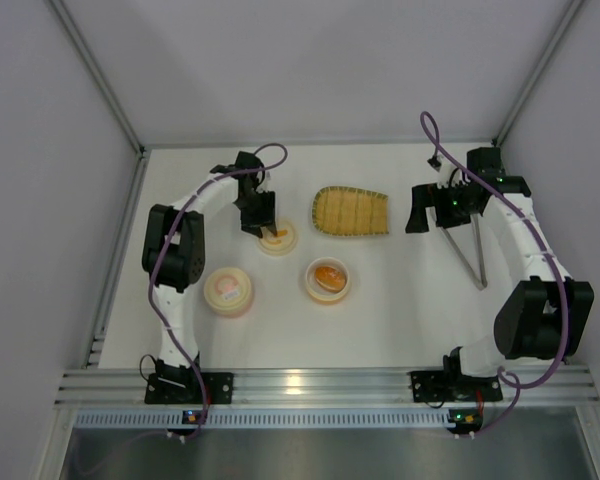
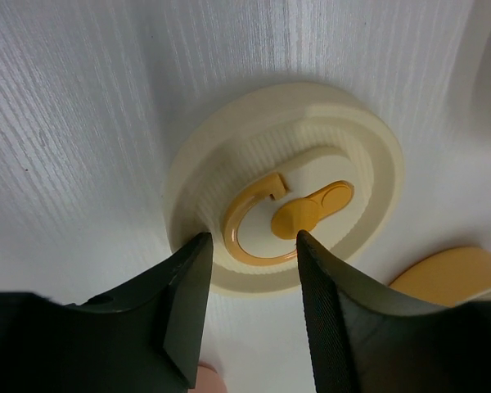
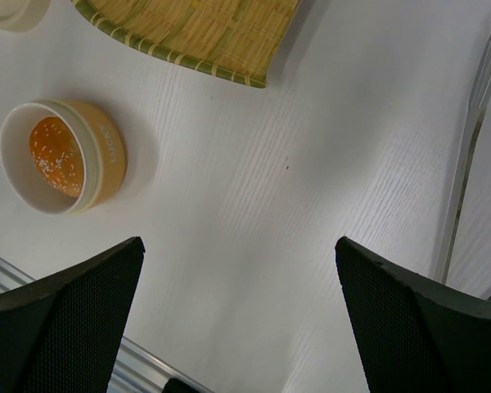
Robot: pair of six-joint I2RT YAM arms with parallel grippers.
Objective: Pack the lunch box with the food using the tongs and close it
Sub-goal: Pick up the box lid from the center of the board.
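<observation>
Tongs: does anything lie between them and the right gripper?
Nothing visible does. The tongs lie on bare table beside the open right gripper. The tray and the bowl with the orange food are on its other side, away from that path.

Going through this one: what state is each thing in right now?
Lid: off, lying flat, ring handle up.
Bowl: open, orange piece inside.
Tray: empty.
Tongs: lying loose, unheld.
Left gripper: open, over the lid.
Right gripper: open, empty.
</observation>
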